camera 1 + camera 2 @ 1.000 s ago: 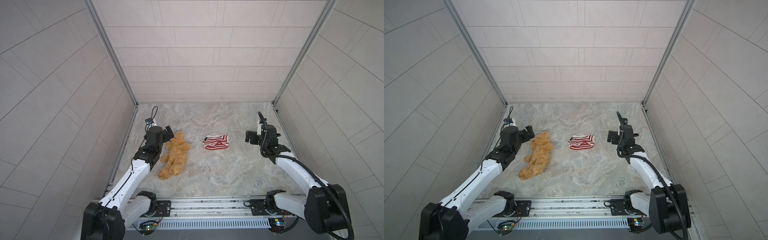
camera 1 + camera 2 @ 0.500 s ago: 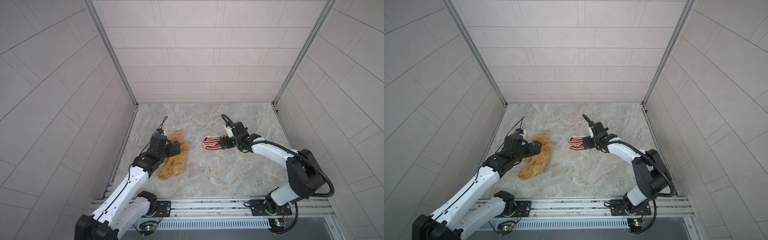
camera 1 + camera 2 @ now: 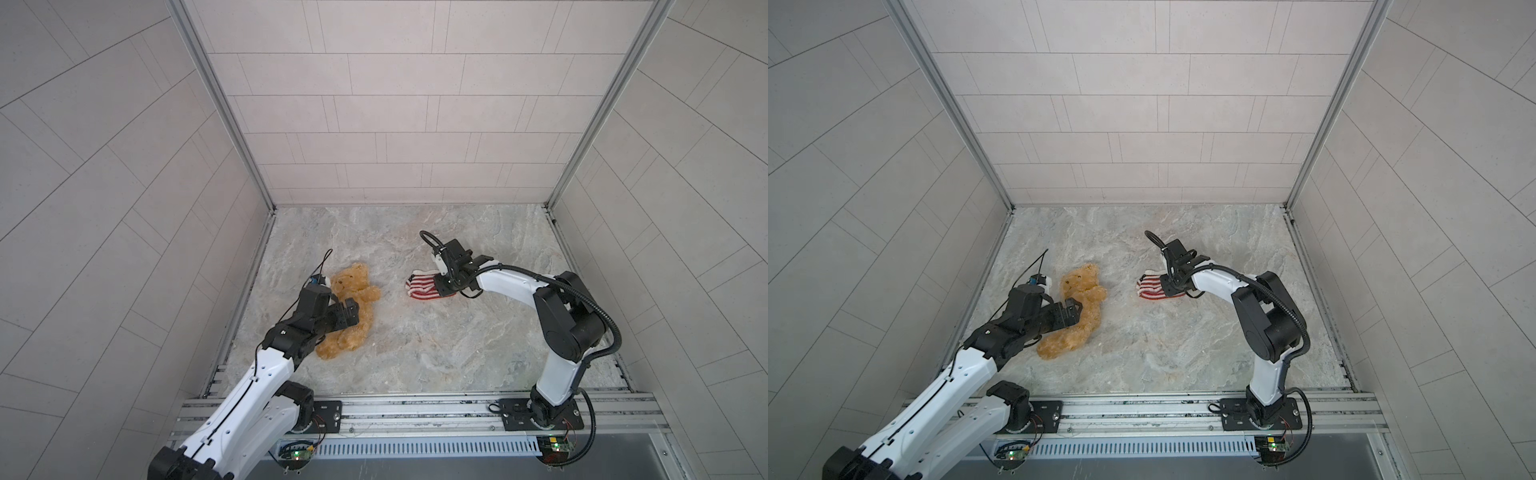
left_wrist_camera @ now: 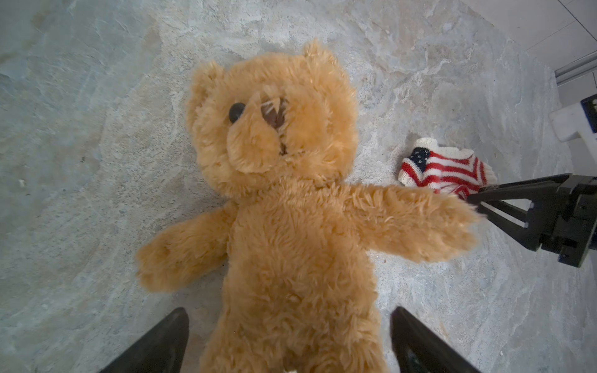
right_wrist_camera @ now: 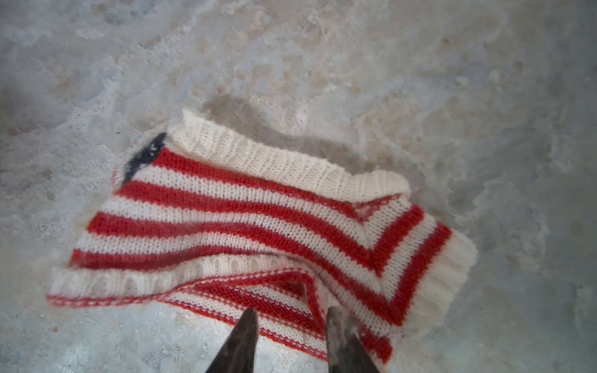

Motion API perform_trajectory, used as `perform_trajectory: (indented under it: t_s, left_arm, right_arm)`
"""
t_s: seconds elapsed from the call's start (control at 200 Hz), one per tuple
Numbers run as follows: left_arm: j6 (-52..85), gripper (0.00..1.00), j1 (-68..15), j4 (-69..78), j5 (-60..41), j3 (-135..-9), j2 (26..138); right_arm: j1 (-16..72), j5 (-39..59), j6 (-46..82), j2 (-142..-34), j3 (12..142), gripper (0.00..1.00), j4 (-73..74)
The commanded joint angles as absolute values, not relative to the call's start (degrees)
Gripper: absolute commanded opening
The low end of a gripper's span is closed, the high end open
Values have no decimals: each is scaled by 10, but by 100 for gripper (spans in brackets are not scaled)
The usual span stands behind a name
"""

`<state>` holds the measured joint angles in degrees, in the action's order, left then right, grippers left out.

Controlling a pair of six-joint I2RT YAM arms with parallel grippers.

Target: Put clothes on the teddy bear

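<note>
The golden-brown teddy bear (image 3: 353, 307) (image 3: 1081, 307) lies face up on the marble floor, head toward the back wall. My left gripper (image 3: 345, 313) (image 3: 1069, 312) hangs low over its belly. In the left wrist view its open jaws (image 4: 287, 315) straddle the bear (image 4: 290, 226) without touching it. To the right lies the red-and-white striped sweater (image 3: 419, 284) (image 3: 1152, 286) (image 4: 442, 171). My right gripper (image 3: 438, 286) (image 3: 1169, 286) is down on its near hem. In the right wrist view the jaws (image 5: 290, 315) stand narrow, with a fold of the sweater (image 5: 258, 213) and a visible gap between them.
Tiled walls close the marble floor (image 3: 415, 345) in on three sides. An aluminium rail (image 3: 415, 409) carrying both arm bases runs along the front edge. Less than a bear's width of bare floor separates the bear's outstretched arm from the sweater.
My right arm swung in from the right side to the sweater's hem, and its jaws narrowed. My left gripper moved from beside the bear's head to over its belly, staying open.
</note>
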<state>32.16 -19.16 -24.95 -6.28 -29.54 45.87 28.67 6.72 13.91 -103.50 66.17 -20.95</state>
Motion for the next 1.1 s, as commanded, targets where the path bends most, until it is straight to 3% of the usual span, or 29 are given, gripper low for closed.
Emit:
perform_trajectory:
  t_s: [0.0, 0.541, 0.866, 1.096]
  left_arm:
    - [325, 100, -195, -235, -70, -282, 451]
    - [309, 100, -195, -208, -78, -273, 450]
    - [305, 100, -194, -208, -76, -268, 445]
    - [310, 100, -194, -203, -75, -261, 445]
  right_arm:
    - [288, 37, 142, -1043, 654, 35, -227]
    - [284, 17, 160, -1019, 577, 26, -202]
    - [284, 42, 174, -990, 519, 25, -177]
    - [329, 86, 221, -928, 453, 24, -139]
